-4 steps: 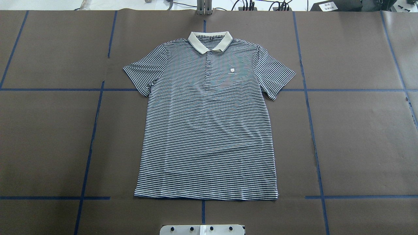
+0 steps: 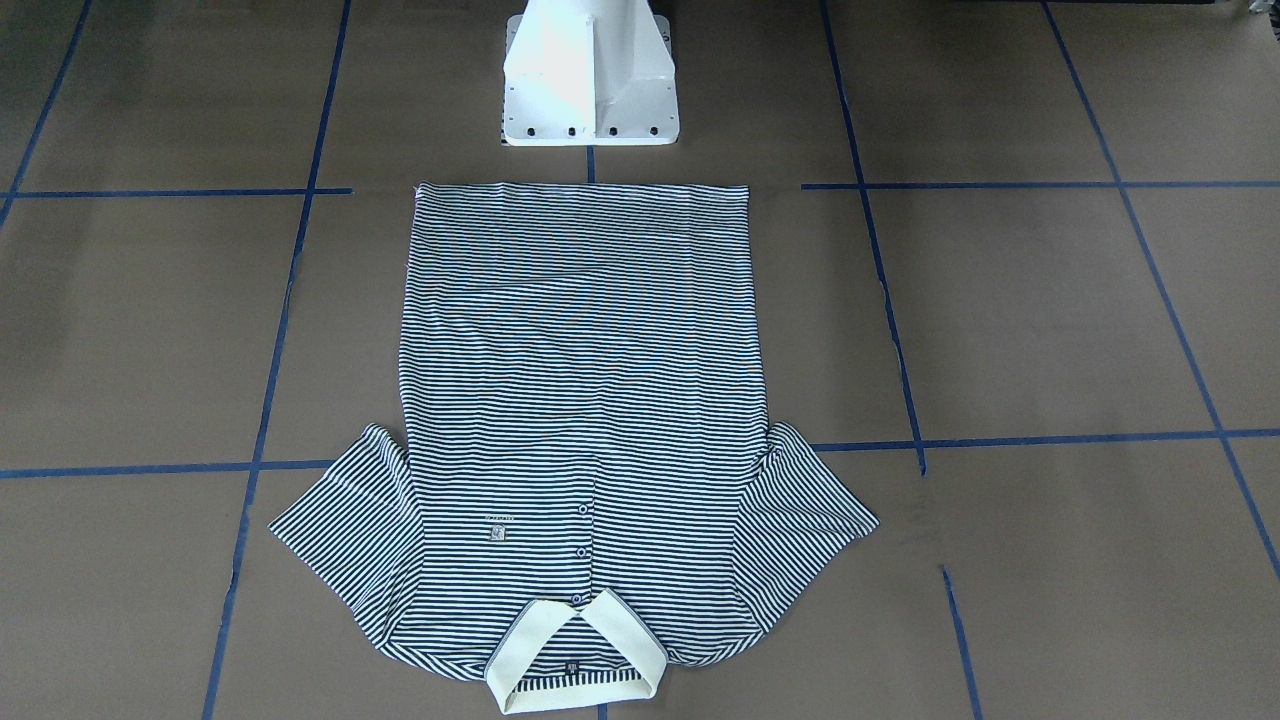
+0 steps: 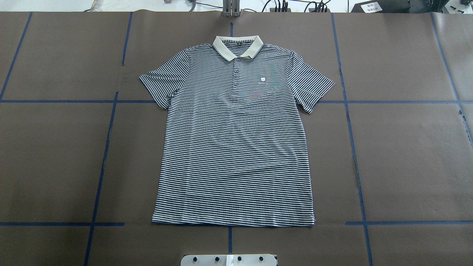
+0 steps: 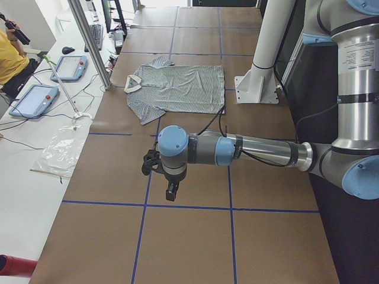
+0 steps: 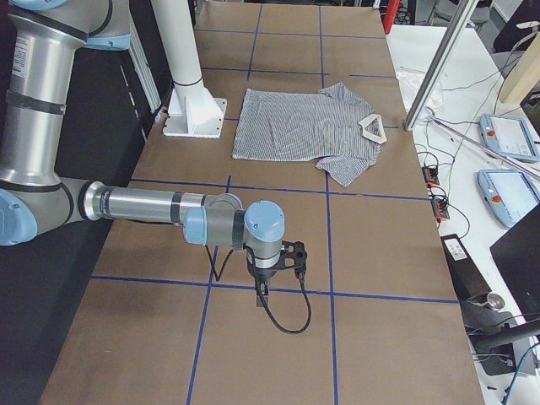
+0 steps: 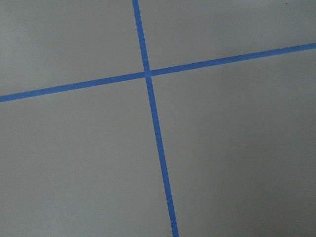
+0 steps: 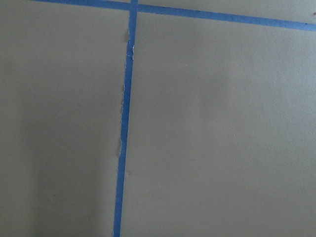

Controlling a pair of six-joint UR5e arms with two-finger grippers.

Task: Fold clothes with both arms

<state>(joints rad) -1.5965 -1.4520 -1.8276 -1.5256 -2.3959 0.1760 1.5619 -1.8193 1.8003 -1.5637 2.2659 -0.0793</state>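
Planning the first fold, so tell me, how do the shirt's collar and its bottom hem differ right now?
The collar is plain cream; the hem is striped. The collar lies far from the pedestal; the hem lies beside it. Both lie flat.

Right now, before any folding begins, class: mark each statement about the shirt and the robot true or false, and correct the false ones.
1. The polo shirt lies spread flat, front up, on the table. True.
2. Its collar is the end nearest the white base. False: the hem is nearest the base and the collar points away from it.
3. Both sleeves are folded across the chest. False: each is spread out to its own side.
4. Neither tool touches the shirt. True: the left tool and the right tool hang over bare table, well away from it.
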